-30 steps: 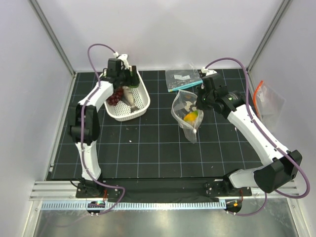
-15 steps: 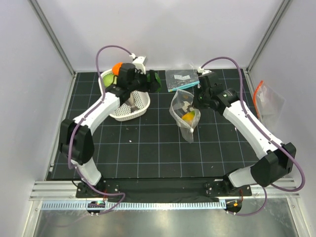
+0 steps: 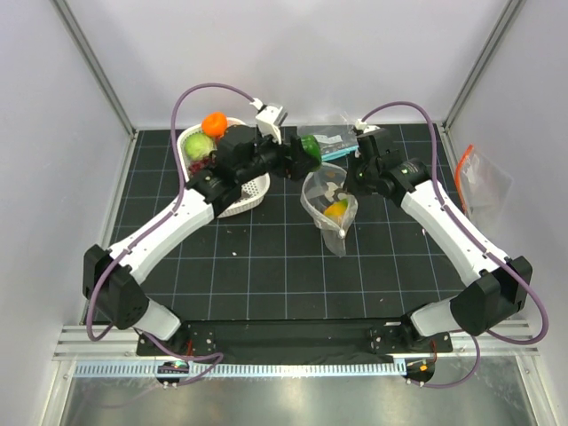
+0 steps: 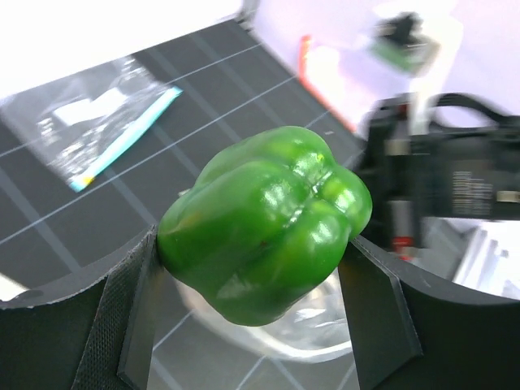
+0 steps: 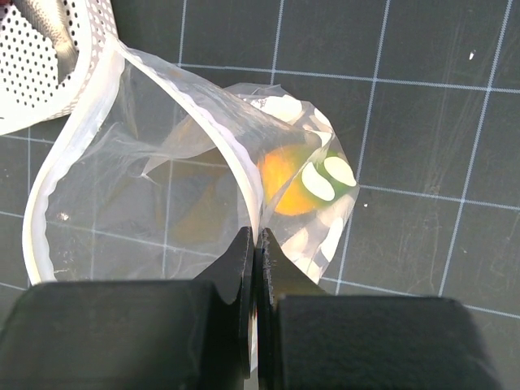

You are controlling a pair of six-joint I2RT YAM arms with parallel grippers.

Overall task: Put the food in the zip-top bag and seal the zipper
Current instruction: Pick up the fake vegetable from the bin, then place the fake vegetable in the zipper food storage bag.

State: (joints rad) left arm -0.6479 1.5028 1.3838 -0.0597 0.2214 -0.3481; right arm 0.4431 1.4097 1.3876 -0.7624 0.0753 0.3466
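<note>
- The left gripper (image 4: 256, 305) is clamped on the green pepper (image 4: 264, 219), near the bag's mouth.
- The right gripper (image 5: 254, 244) pinches the bag (image 5: 162, 191) by its rim, holding it open.
- Move the pepper right over the hole, go low, then let go.

1. The table (image 3: 266, 266) is black, ruled with a white grid.
2. A white perforated basket (image 3: 255, 189) stands on it just to the left of the left hand (image 3: 308, 149).
3. A small clear bag with a teal strip (image 3: 330, 139) lies flat just beyond the two hands, between them.
4. Below the right hand (image 3: 349, 185), the zip-top bag (image 3: 333, 213) seems to touch the table with its lower end.
5. A clear bag with an orange strip (image 3: 479, 177) is well to the right of the right hand, at the table's edge.
</note>
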